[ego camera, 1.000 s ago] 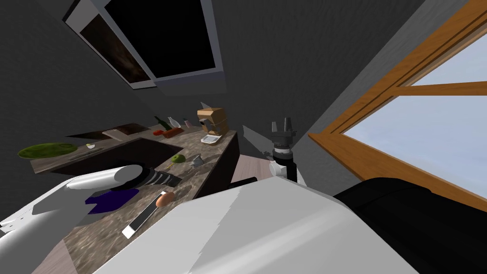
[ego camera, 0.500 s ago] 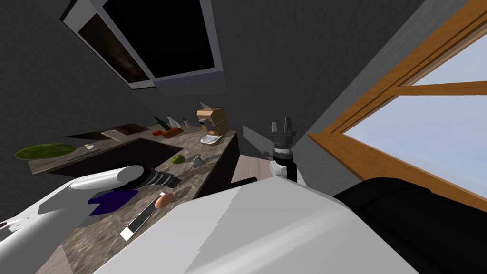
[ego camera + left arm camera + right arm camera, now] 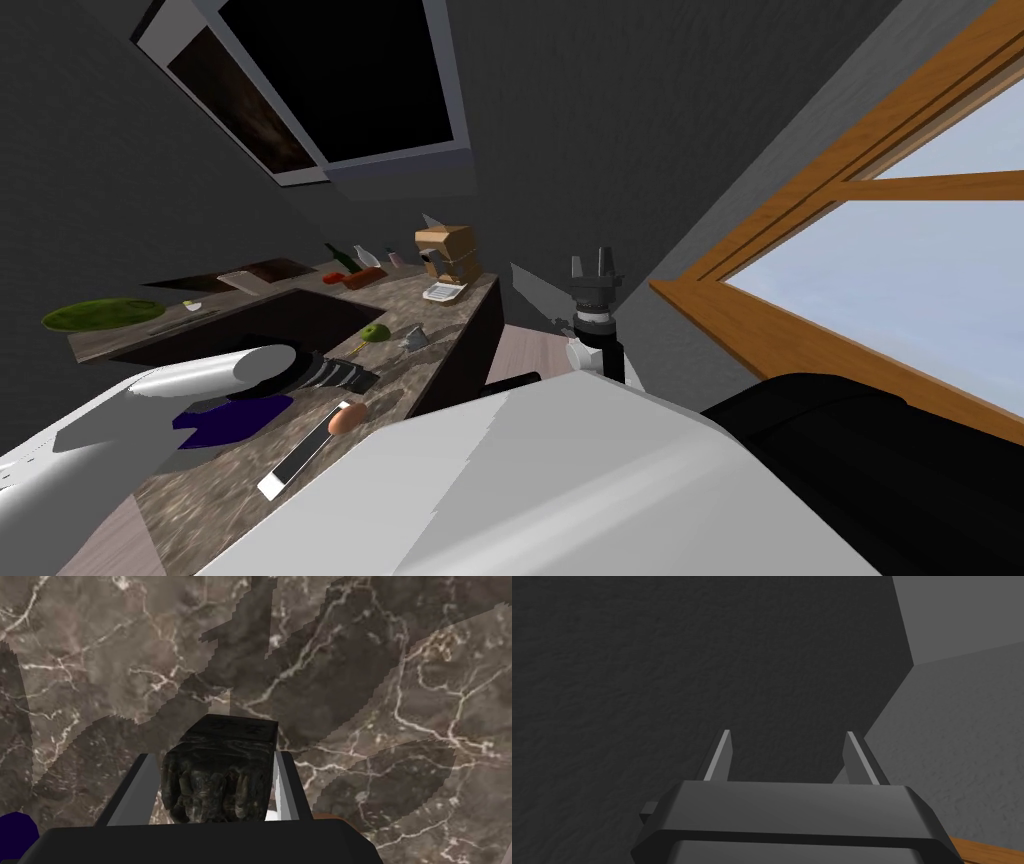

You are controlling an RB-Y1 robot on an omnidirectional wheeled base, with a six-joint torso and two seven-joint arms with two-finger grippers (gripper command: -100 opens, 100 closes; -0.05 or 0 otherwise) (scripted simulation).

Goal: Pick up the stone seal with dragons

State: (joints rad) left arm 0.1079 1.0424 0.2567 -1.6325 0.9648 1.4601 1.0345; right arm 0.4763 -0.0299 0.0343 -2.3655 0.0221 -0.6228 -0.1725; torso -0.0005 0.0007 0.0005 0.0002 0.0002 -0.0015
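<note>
The left tool point(image 3: 212, 755) is open around the seal point(image 3: 220, 776), a dark carved block lying between its two fingers point(image 3: 135, 791), one blade clear of each side. The seal's flat, squared end points away from the tool and its lumpy carved end lies close to the tool's body. The carving is too murky to read as any figure. Whether the seal rests on the tabletop point(image 3: 360, 666) or hangs just clear of it cannot be told; past the fingertips there is brown veined stone crossed by broad shadows.

In the head view, an egg point(image 3: 342, 420) lies just beside this tool, towards the robot, and a flat white and black strip point(image 3: 298, 462) lies on the near side of the egg. A purple cloth point(image 3: 235, 418) lies behind the tool, partly covered by the forearm. The dark sink point(image 3: 270, 320) opens on the tool's far side. Ahead of the tool are a green fruit point(image 3: 373, 333) and a small grey thing point(image 3: 413, 341), too small to name. A brown box point(image 3: 447, 250) stands well beyond them.

In the wrist view, a purple corner and a brown sliver are cut off by the tool's body.

The right tool point(image 3: 594, 265) is raised well apart from the tabletop, its blades wide
</note>
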